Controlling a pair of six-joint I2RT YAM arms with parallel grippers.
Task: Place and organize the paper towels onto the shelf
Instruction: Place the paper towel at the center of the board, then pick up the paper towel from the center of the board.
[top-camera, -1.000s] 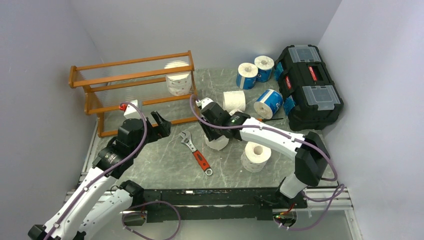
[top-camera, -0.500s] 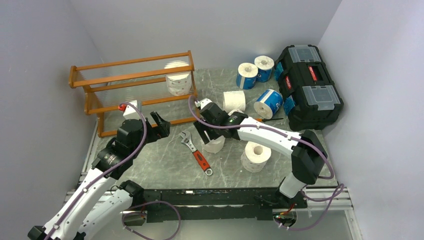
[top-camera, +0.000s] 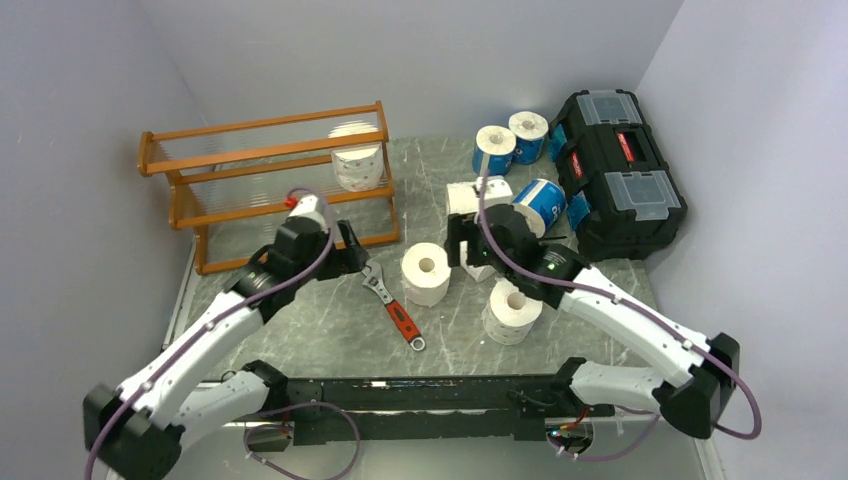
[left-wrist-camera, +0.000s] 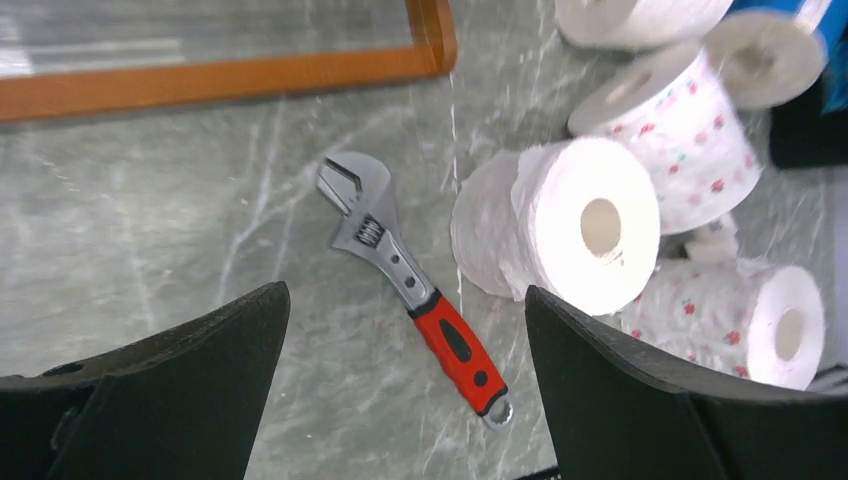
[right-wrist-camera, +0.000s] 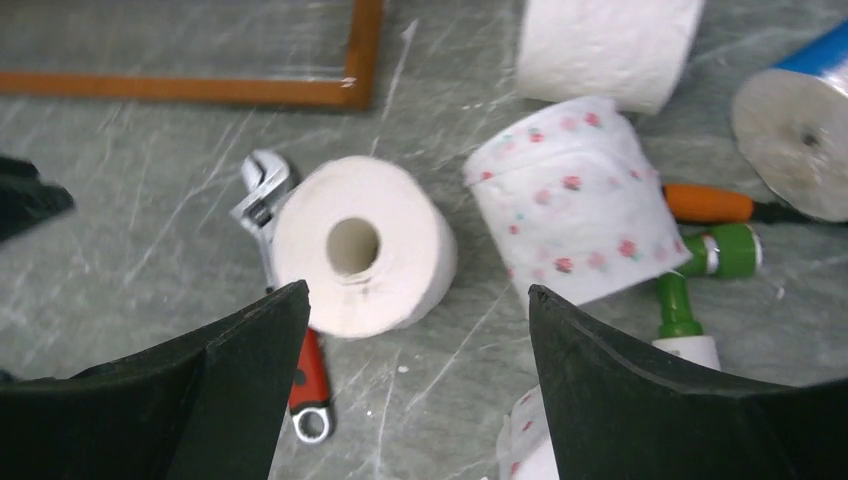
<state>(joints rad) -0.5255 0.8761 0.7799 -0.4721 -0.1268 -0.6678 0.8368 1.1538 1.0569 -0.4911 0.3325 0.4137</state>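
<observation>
On the shelf (top-camera: 262, 165) only one roll (top-camera: 357, 160) is stored, the other paper towels (top-camera: 425, 273) are left on the desk (top-camera: 330, 330), and the left hand (left-wrist-camera: 400, 300) and right hand (right-wrist-camera: 418, 290) are held spread, empty.

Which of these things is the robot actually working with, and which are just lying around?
For the job: paper towels, shelf.
Just lying about: wrench, black toolbox, orange-handled screwdriver, green-handled tool.
</observation>
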